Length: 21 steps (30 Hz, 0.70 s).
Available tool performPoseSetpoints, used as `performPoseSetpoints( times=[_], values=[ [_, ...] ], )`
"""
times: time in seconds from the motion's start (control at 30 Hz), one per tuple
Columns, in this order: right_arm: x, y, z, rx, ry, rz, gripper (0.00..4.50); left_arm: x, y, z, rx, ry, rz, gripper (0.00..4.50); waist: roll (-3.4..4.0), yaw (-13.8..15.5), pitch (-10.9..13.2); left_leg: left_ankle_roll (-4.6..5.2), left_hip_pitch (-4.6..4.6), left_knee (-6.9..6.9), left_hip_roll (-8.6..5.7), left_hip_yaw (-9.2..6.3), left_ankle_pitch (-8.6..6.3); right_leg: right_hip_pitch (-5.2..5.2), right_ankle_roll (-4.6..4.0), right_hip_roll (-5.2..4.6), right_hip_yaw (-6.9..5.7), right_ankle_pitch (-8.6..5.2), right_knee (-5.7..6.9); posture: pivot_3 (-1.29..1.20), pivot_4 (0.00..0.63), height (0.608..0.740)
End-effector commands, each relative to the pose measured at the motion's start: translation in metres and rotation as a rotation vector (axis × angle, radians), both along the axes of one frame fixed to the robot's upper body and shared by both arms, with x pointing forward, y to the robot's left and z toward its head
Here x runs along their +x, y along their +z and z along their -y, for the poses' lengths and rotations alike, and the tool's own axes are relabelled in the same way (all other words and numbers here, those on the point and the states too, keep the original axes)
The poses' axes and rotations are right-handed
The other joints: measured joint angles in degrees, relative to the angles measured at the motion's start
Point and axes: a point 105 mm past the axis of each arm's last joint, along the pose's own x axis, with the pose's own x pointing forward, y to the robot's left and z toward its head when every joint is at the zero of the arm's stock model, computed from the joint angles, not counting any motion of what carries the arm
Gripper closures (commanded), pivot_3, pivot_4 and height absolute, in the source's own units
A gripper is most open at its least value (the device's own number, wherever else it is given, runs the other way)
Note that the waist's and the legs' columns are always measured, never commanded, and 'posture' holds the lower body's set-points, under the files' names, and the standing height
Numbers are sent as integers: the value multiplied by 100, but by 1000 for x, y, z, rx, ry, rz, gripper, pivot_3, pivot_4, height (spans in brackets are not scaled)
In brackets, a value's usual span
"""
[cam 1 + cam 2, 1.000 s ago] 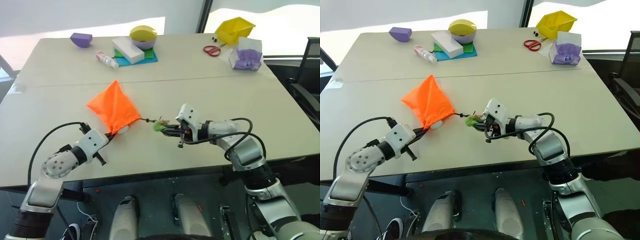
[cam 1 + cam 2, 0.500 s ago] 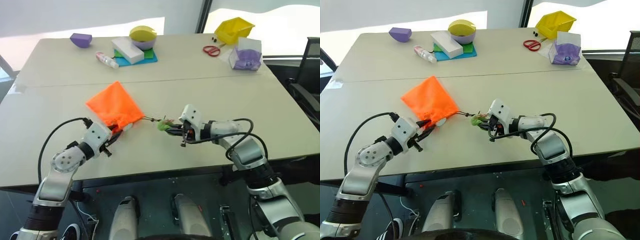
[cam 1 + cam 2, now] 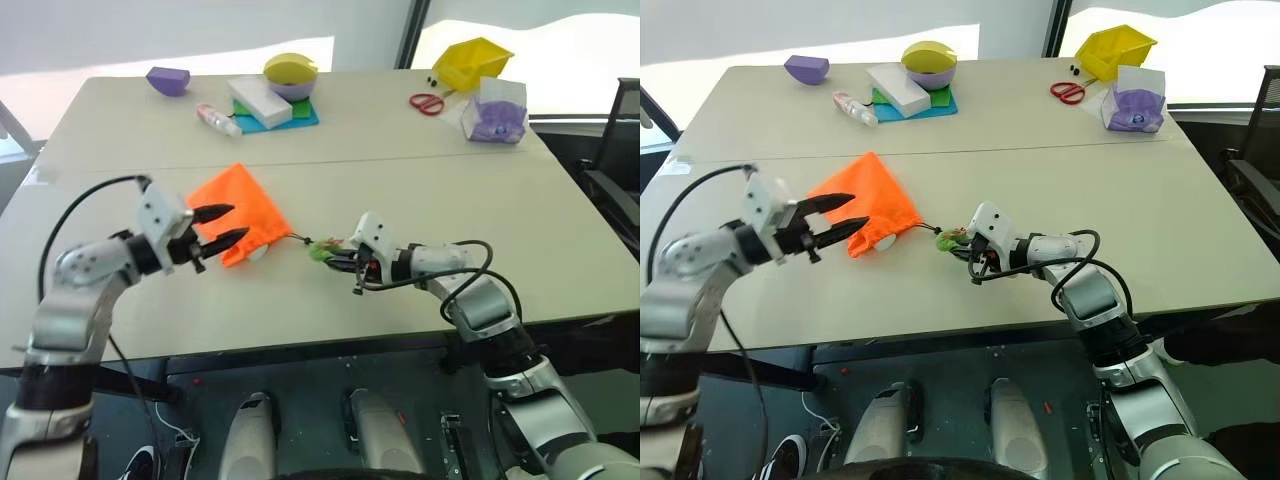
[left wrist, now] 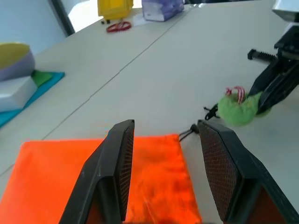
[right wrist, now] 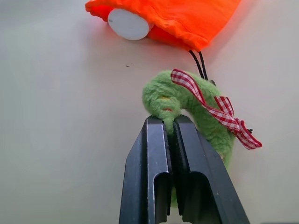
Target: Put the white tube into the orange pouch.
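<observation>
Above the orange pouch (image 3: 240, 212), the left tool (image 3: 228, 224) has risen, now empty and spread.

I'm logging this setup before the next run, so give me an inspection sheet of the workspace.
Surface: beige table, seam across it.
Job's things: orange pouch lying flat; white tube inside, cap showing at the mouth.
Clutter: scissors, yellow bin, small bottle, bowl at the far edge.
Claws: left claw open, over the pouch; right claw shut on green ring.
Cables: black leads on both arms.
Surroundings: chair to the right.
</observation>
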Motion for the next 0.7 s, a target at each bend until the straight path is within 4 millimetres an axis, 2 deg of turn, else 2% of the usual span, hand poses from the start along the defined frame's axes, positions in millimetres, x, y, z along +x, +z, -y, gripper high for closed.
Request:
performPoseSetpoints(
  times=[0.03, 0.17, 0.33, 0.7],
  values=[
    [3, 12, -7, 22, 8, 59, 4500, 20, -22, 22, 101, -124, -47, 2219, 0, -11, 0, 0, 0, 3, 0, 0, 0, 1, 2, 1, 1, -1, 3, 0, 150, 740],
    [5, 11, -7, 20, -5, 75, 4500, 44, -37, 42, 175, -218, -94, 2219, -1, -14, 1, 2, -6, 2, 1, -1, 1, -7, 19, 8, 4, -9, 12, 0, 150, 740],
    [8, 11, -8, 23, -29, 89, 4500, 57, -43, 70, 228, -332, -172, 2219, -2, -14, 1, 2, -8, 2, 0, -9, 1, -10, 35, 12, 2, -19, 23, 0, 150, 740],
    [10, 15, -9, 31, -55, 111, 4500, 57, -51, 77, 450, -433, -138, 2219, -2, -9, 1, 3, -7, 6, 0, -15, 1, -10, 36, 12, 2, -20, 38, 0, 150, 740]
  ],
)
